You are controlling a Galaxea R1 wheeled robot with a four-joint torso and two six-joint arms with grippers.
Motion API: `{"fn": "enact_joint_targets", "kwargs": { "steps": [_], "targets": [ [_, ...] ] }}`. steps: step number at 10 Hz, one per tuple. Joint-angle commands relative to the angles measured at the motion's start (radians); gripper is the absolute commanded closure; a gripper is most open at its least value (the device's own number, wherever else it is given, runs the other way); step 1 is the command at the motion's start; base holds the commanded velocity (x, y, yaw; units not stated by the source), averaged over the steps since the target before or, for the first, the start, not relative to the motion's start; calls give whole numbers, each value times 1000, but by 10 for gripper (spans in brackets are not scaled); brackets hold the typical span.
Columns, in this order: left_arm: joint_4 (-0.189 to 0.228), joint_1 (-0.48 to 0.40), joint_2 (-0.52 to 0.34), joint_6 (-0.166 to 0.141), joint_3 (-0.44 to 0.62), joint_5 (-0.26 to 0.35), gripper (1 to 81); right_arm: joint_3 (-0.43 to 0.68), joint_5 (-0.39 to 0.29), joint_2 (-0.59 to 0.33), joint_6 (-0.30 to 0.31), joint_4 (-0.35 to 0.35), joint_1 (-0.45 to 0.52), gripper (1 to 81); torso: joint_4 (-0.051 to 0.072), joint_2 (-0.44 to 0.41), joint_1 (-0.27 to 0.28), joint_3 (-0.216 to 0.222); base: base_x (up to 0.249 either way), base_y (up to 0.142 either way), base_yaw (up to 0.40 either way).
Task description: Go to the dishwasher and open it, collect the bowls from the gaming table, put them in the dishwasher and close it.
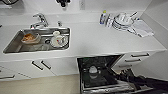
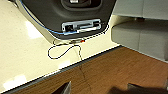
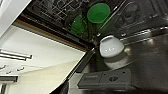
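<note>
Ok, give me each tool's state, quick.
Left tool: cannot be told; its camera looks at the floor.
Right tool: cannot be told; its camera faces the open dishwasher.

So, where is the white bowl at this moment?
The white bowl lies upside down inside the open dishwasher, below the counter, right of the sink. In the right wrist view it sits near two green bowls.

Bright, blurry, floor (image 2: 22,50) glare
</note>
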Motion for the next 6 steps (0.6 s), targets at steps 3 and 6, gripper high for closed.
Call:
{"fn": "enact_joint_targets", "kwargs": {
  "steps": [3, 6],
  "targets": [
    [-78, 33, 74, -11, -112, 55, 10, 165, -212, -327, -1, -52, -37, 10, 0, 0, 0, 0, 0, 0, 0],
    [-118, 25, 83, -11, -151, 60, 10, 176, -207, -427, -2, -77, -243, 10, 0, 0, 0, 0, 0, 0, 0]
  ]
}}
